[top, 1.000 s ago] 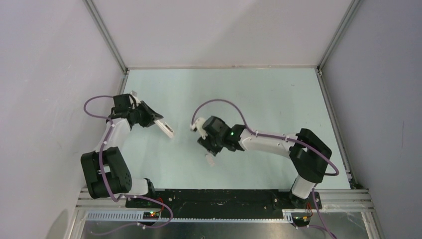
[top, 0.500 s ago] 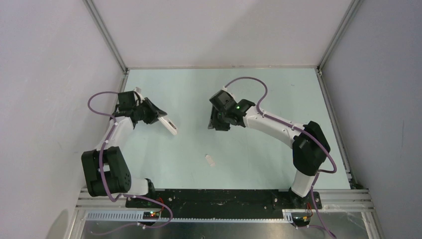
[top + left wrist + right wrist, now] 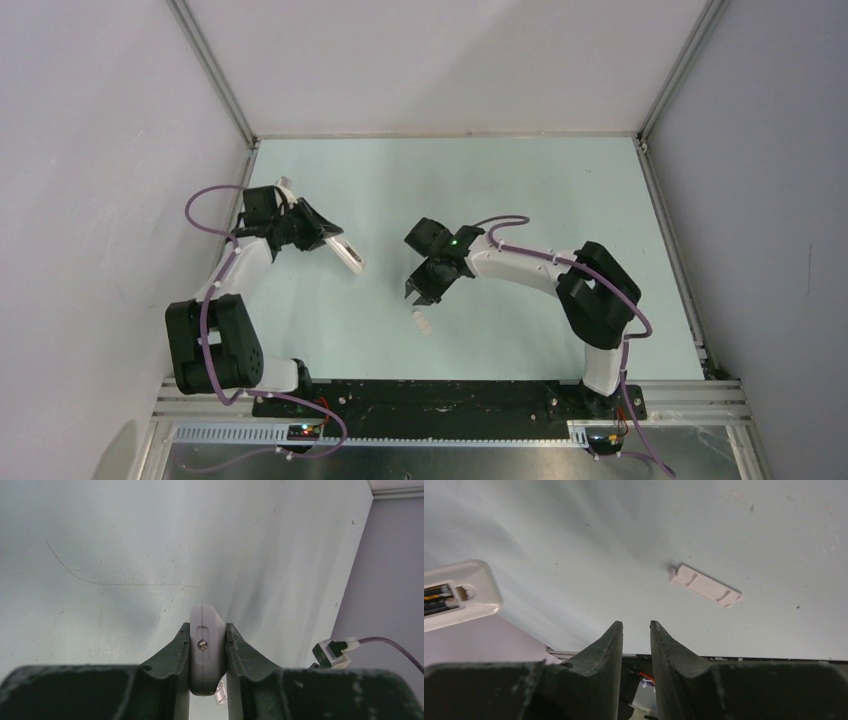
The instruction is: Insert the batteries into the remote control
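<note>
We find the left gripper (image 3: pixel 206 630) clamped on the remote control (image 3: pixel 347 256), left of centre. The batteries (image 3: pixel 436 599) appear seated in its uncovered recess. The right gripper (image 3: pixel 635 625), narrow and empty, hovers near the cover strip (image 3: pixel 705 585). Tilting the remote control could spill the batteries.

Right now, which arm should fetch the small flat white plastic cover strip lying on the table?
Right. The right gripper hangs close by the cover strip, jaws slightly apart and empty. The left gripper is clamped on the slim white rectangular remote control, farther away.
</note>
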Controlling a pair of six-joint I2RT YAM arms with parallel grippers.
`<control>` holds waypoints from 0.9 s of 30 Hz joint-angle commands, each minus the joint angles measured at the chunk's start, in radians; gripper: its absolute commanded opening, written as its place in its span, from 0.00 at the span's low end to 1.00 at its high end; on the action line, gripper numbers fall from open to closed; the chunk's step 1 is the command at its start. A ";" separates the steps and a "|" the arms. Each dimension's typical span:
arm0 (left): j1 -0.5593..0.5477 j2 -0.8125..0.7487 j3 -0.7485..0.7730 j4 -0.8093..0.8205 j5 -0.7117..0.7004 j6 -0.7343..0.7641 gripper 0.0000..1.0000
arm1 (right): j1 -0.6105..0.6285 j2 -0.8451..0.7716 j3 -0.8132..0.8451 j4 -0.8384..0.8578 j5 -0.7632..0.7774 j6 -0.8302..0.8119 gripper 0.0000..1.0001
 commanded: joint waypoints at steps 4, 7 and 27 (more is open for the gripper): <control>-0.010 -0.032 -0.010 0.034 0.030 -0.021 0.00 | 0.018 0.054 0.004 -0.040 -0.024 0.149 0.27; -0.011 -0.025 -0.009 0.035 0.049 -0.018 0.00 | 0.016 0.074 0.002 -0.048 -0.020 0.152 0.27; -0.012 0.007 -0.005 0.034 0.064 -0.019 0.00 | 0.002 0.126 -0.024 -0.013 -0.001 0.174 0.25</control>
